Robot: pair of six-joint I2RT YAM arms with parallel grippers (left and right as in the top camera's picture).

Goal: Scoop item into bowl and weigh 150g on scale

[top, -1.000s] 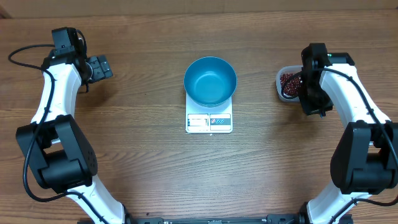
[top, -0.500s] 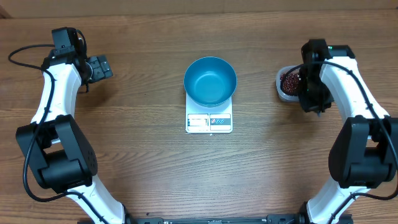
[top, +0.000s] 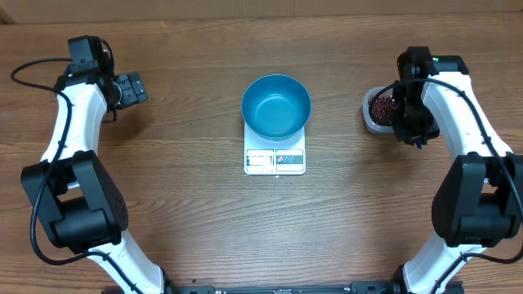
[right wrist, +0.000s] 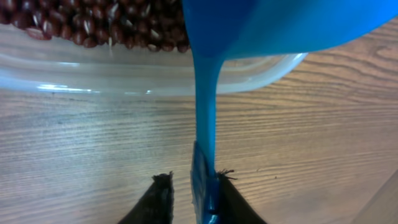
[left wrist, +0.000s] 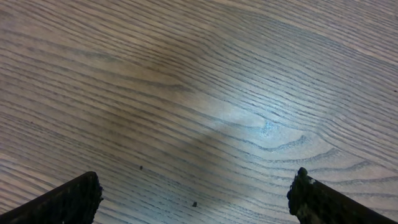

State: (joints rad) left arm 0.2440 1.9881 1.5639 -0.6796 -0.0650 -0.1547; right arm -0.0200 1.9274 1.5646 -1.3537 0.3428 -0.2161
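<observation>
The blue bowl (top: 276, 106) stands on the white scale (top: 274, 159) at the table's centre, with nothing inside it. The item, red-brown beans (top: 378, 106) (right wrist: 93, 22), fills a clear tub (top: 369, 120) (right wrist: 124, 81) at the right. A blue scoop (right wrist: 280, 25) rests over the tub's rim. Its handle (right wrist: 205, 112) runs down between the fingers of my right gripper (right wrist: 193, 177) (top: 409, 132). The handle lies against the right finger, and a gap shows on the left finger's side, so the gripper is open. My left gripper (left wrist: 198, 186) (top: 135, 88) is wide open over bare wood at the far left.
The tub sits close to the right arm's wrist. The left arm's black cable (top: 33, 69) loops near the table's back left edge. Wood table (top: 188, 204) lies between the scale and both arms.
The right gripper's jaws have parted from a shut grip on the scoop handle. The right wrist shifted slightly toward the back. The left arm has not moved.
</observation>
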